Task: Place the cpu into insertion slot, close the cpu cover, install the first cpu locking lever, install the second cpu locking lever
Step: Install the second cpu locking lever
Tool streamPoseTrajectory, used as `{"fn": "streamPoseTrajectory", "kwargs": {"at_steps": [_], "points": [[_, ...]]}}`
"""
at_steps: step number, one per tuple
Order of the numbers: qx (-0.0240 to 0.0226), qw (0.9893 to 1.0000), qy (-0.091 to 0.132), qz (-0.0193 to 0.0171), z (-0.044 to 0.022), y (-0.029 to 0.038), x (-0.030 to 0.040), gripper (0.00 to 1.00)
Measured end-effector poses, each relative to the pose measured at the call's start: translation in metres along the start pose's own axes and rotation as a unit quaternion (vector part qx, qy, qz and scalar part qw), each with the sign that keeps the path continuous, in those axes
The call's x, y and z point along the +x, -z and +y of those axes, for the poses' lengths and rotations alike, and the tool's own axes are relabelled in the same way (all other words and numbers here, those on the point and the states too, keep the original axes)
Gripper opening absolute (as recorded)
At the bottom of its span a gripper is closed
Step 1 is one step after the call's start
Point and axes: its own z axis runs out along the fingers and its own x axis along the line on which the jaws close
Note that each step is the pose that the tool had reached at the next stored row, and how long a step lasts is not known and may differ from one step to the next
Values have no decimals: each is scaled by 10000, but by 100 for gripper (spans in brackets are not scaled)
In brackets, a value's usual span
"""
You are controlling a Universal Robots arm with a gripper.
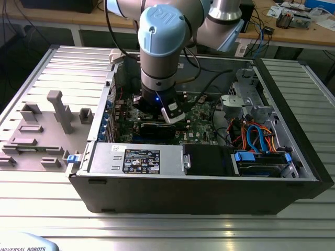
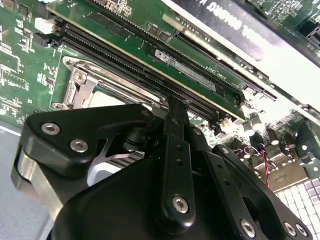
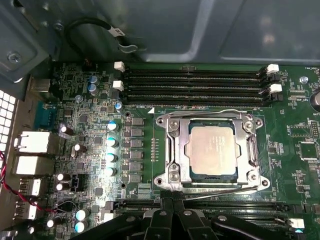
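Observation:
The cpu point(image 3: 210, 150), a dull silver square, lies in the insertion slot point(image 3: 212, 186) on the green board. The cpu cover point(image 3: 248, 145) is down flat around it, its window framing the chip. One thin wire lever point(image 3: 205, 112) runs along the side next to the memory slots, and another lever point(image 3: 225, 184) runs along the opposite side. My gripper point(image 3: 173, 194) is shut with nothing held, its tips at the socket corner by the end of that second lever. In the second wrist view the gripper point(image 2: 175, 107) stands over the cover's edge point(image 2: 80, 82) beside the cpu point(image 2: 107, 97).
Black memory slots point(image 3: 195, 85) flank the socket, with more slots point(image 3: 235, 205) by the gripper. Capacitors point(image 3: 111, 142) stand beside it. In the exterior view the arm point(image 1: 159, 52) reaches into the open case point(image 1: 293, 130), near the power supply point(image 1: 138, 157) and coloured cables point(image 1: 256, 136).

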Motion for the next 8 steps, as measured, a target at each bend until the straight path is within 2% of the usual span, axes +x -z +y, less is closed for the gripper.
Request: {"fn": "streamPoseTrajectory", "kwargs": {"at_steps": [1, 2, 3, 5, 8], "points": [[-32, 10000, 0, 0, -4, -14, 0, 11], [-102, 9999, 2, -2, -5, -21, 1, 11], [-146, 9999, 1, -2, -8, -31, 3, 11], [-179, 9998, 2, -1, -19, -70, 13, 11], [-258, 9997, 3, -5, -21, -96, 44, 11]]}}
